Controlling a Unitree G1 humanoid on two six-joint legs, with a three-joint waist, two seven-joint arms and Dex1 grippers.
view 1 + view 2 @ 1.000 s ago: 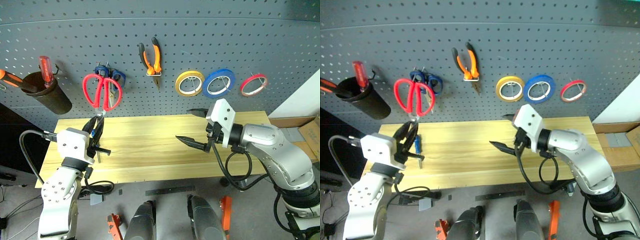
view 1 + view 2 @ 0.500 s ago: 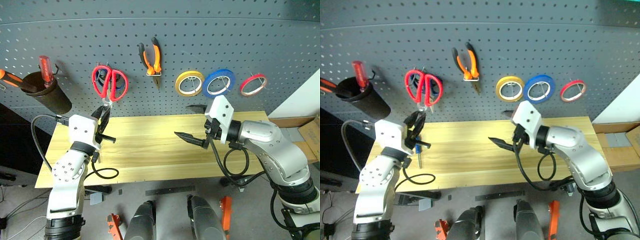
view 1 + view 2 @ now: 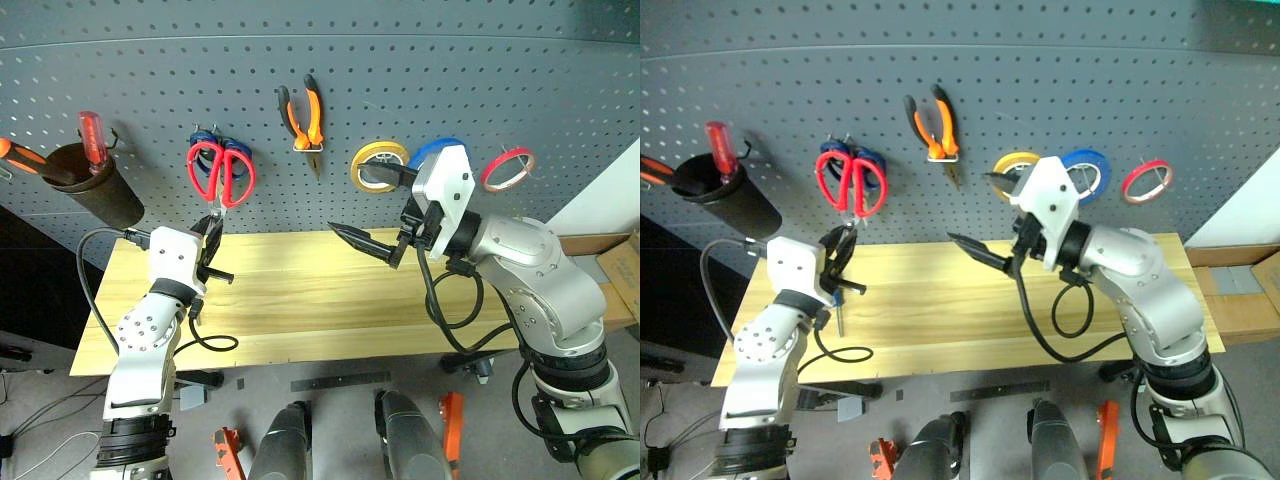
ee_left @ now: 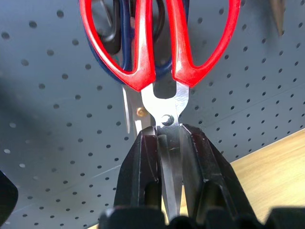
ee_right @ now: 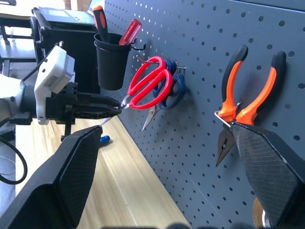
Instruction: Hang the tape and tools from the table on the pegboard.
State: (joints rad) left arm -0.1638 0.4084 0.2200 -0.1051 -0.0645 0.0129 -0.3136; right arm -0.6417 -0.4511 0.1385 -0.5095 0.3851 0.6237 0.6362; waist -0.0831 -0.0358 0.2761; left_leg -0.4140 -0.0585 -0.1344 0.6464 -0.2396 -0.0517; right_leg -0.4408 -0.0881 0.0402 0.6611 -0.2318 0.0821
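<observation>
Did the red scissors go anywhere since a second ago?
Yes. The red scissors, held by the left gripper, moved a little sideways and down and now sit in front of the blue scissors on the pegboard.

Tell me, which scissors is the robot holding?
The red-handled scissors, pinched by their blades in the left gripper. The blue-handled scissors just hang behind them.

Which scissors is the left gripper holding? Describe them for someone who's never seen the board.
On the grey pegboard, look left of the orange-handled pliers. Two scissors overlap there; the left gripper is shut on the blades of the red-handled scissors, in front of the blue-handled scissors.
</observation>
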